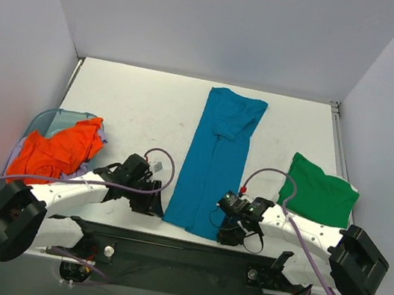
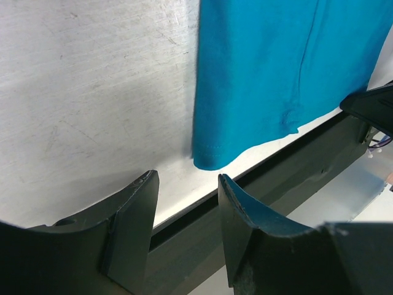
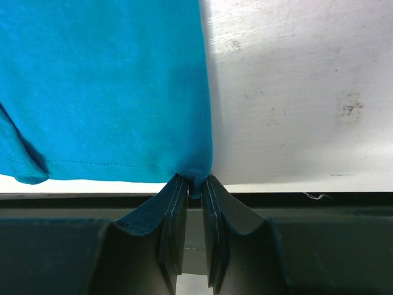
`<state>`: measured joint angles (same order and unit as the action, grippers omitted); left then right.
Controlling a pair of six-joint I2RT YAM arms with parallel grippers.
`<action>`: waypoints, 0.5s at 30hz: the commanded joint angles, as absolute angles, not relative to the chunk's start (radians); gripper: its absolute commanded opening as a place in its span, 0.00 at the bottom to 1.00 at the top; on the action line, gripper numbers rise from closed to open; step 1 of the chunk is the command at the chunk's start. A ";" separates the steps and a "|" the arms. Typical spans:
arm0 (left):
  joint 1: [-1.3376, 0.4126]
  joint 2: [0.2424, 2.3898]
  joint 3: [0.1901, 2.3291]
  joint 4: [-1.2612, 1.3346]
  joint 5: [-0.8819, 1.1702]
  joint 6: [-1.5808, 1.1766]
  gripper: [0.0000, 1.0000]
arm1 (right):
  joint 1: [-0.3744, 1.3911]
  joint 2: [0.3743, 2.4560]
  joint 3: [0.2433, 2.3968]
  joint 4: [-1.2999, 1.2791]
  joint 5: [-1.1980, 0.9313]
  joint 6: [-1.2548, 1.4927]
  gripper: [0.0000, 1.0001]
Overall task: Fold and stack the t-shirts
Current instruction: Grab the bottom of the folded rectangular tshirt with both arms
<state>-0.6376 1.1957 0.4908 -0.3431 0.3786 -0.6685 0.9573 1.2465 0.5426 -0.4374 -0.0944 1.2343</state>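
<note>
Right wrist view: your right gripper [image 3: 193,184] is clamped on the teal shirt [image 3: 104,86] at its near right hem corner, with only a small nip of cloth between the pads.
Left wrist view: your left gripper [image 2: 184,178] stands open and empty, just short of the teal shirt's near left corner and not touching it.
Teal shirt: it lies flat on the table [image 1: 143,108] as a long strip, with the hem towards the arms and a sleeve folded across at the far end.
Green shirt [image 1: 320,189]: folded, to the right of the teal shirt and well apart from it.
Orange shirt [image 1: 56,150]: heaped well left of the teal shirt in the basket [image 1: 47,118], with lavender cloth [image 1: 101,134] showing under it.
Step, as I judge it: taking both hem corners so you can fold the near end over the far end.
Risk, thin bite: the right pinch holds the very edge, so a quick lift could pull the hem out.
Risk, layers: you cannot tell how many layers the right pinch holds. If it has only the top one, the strip will open as it rises.
Risk, uneven lift: if you raise the right corner before the left has its own, the strip will twist and fold skewed.
Risk, left miss: closing where the left jaws now stand would catch nothing, so bring them onto the corner first.
</note>
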 commanded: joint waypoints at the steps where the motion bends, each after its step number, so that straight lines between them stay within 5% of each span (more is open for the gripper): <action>1: -0.644 1.212 0.473 -0.259 0.428 -0.664 0.54 | 0.968 1.256 0.568 -0.486 -0.049 1.262 0.17; 15: -0.669 1.295 0.483 -0.184 0.446 -0.684 0.54 | 0.973 1.250 0.577 -0.499 -0.041 1.272 0.13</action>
